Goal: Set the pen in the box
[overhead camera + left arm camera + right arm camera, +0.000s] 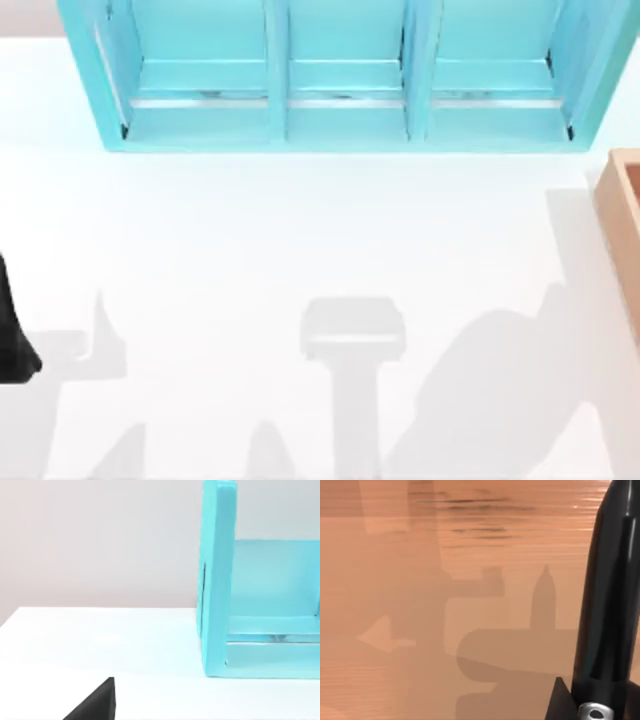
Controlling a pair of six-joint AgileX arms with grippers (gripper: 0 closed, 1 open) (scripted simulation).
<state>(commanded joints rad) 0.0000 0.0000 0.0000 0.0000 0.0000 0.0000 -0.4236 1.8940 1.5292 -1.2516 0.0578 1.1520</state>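
White tabletop; the box (622, 205) sits at its right edge. Right wrist view: the pen (607, 605) hangs over the box floor, grip undiscernible; released high, it could bounce

White table (300, 250) bears turquoise shelf unit (340, 75) and box (622, 200).

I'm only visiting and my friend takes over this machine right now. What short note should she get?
Left gripper: parked at the table's left edge.
Right arm: over the box at the table's right edge; its wrist view shows the pen close above the pinkish-brown floor.
Done: pen brought over the box.
Left: whether the pen is held or already resting can't be told; check, release, withdraw.
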